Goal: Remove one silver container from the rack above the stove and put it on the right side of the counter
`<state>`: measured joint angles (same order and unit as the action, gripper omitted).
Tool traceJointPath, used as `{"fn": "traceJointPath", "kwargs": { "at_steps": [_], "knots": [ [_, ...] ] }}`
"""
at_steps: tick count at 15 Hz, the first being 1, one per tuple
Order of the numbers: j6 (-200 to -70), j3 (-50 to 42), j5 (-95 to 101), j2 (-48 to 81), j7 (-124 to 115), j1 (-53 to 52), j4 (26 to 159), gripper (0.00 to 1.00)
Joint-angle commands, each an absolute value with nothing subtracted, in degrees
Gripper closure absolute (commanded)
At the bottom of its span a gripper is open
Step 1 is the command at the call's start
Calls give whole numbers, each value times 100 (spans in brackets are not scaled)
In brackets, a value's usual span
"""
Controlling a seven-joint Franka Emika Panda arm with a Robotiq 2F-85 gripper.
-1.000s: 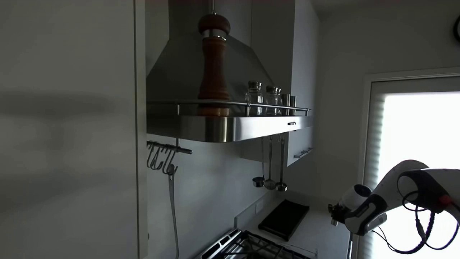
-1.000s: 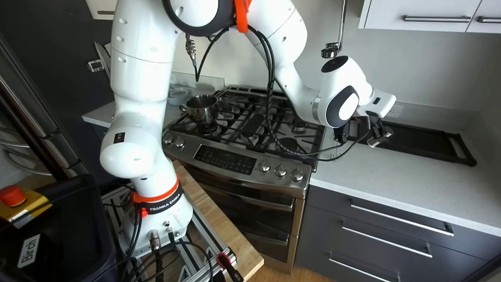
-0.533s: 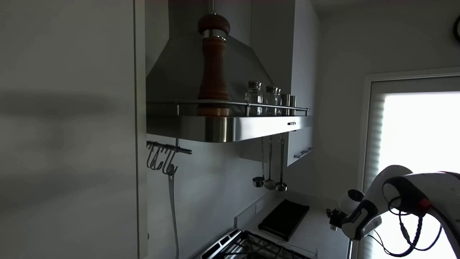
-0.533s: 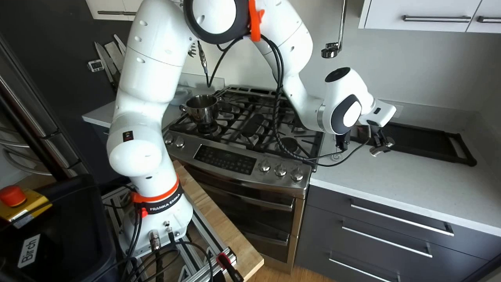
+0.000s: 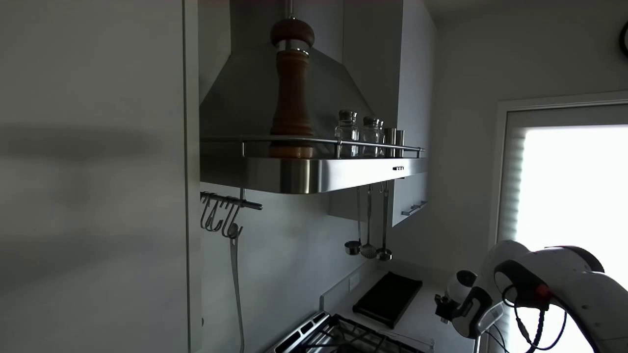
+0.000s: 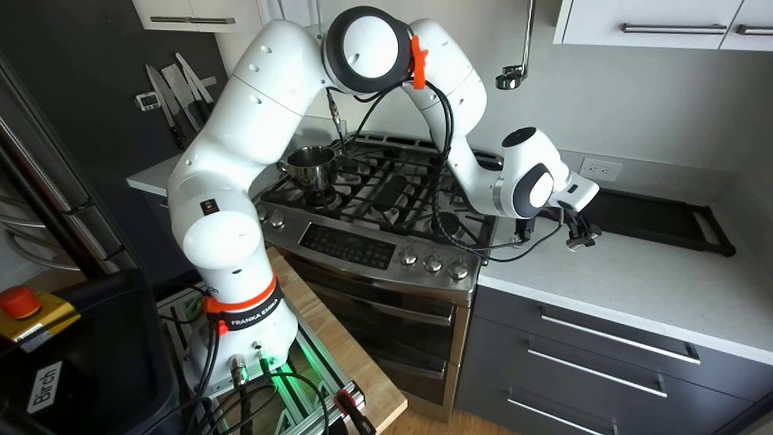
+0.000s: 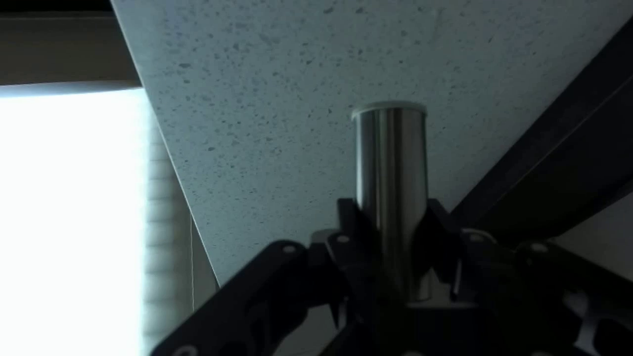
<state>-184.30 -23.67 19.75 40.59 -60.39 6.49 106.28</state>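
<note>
Tool [image 7: 393,217] holds silver can [image 7: 390,153] tight, abv desk [image 6: 628,278], to right of stove [image 6: 386,266] & nr blk tray [image 6: 640,220].

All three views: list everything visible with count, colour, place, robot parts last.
Held container: one, silver, in the claw, over the counter
Rack containers: two, silver, on the hood rack
Jars: three visible, clear, same rack
Pepper mill: one, brown, same rack
Hanging utensils: at least four, silver, below the rack
Stove: one, silver-black, beside the counter
Pot: one, silver, on the stove
Tray: one, black, on the counter
Drawers: three visible, grey, under the counter
Cupboards: several, white, high up
Knives: at least three, silver, on a dark wall
Tub: one, black, beside the arm
Button: one, red, on a yellow box
Arm: one, white, bent toward the counter
Claw: one, black, shut on the container
</note>
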Motion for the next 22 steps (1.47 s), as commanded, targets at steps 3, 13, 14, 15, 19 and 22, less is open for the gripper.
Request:
{"fn": "traceJointPath", "kwargs": {
  "at_steps": [3, 13, 14, 15, 19, 22],
  "knots": [
    [-18327, -3063, 1660, 4887, -6535, 17, 9959, 89],
    [-17650, -3816, 1649, 5689, -6997, -658, 9426, 89],
    [-17558, -3879, 1661, 5748, -7043, -719, 9390, 89],
    [-17511, -4010, 1081, 5868, -6612, -878, 9380, 89],
    [-17254, -4440, 573, 6256, -6665, -1267, 9237, 89],
    [-17066, -4576, 365, 6421, -6659, -1420, 9172, 89]
  ]
}}
